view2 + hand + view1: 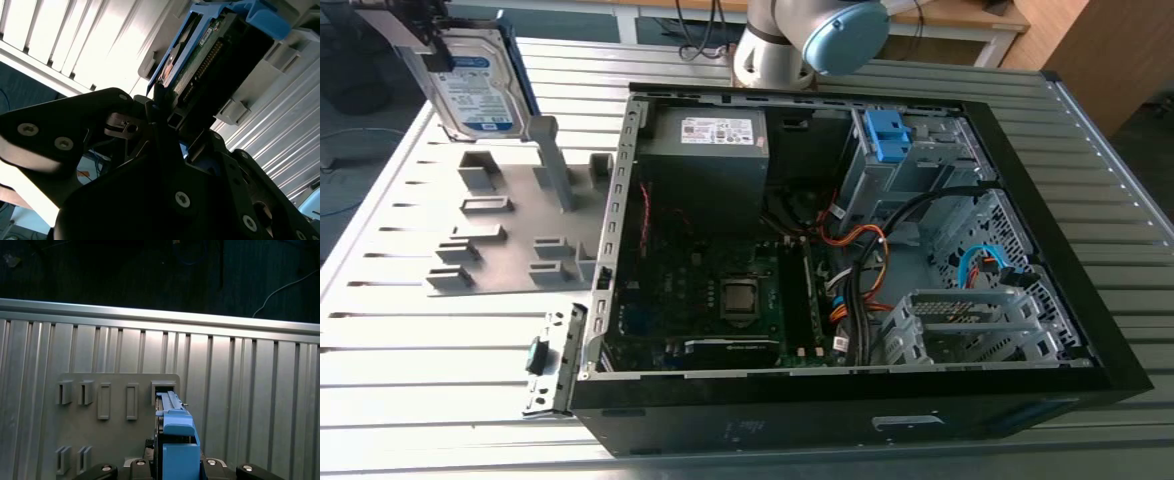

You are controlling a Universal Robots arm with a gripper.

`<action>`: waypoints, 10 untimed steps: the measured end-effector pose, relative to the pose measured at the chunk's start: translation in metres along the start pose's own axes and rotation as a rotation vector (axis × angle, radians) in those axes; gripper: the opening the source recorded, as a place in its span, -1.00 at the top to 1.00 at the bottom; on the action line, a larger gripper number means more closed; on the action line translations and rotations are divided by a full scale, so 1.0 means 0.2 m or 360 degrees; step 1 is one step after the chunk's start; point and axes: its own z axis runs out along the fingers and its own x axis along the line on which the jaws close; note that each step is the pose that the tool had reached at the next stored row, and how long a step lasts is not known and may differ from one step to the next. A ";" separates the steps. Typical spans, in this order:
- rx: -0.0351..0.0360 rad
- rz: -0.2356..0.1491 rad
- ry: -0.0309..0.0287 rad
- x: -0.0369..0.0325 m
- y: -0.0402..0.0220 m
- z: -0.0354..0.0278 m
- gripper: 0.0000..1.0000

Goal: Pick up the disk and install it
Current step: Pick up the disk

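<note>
Holds the disk (478,88) upright and edge-down in the gripper (161,112), pinched tight on its blue-framed end, over the grey slotted rack (500,255) at the exterior view's left, well apart from the open computer case (854,420), probably to clear the slots without tilting and stay square for installing.

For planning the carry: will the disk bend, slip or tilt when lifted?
Probably stiff and heavy for its size: the disk looks like a flat metal block, framed in blue plastic. It could tilt, since the gripper grips one end.
</note>
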 end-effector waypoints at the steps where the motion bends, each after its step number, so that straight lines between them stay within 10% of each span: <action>1: 0.0000 0.0000 0.00000 0.000 0.000 -0.004 0.26; 10: 0.0000 0.0000 0.00000 -0.001 0.001 -0.041 0.26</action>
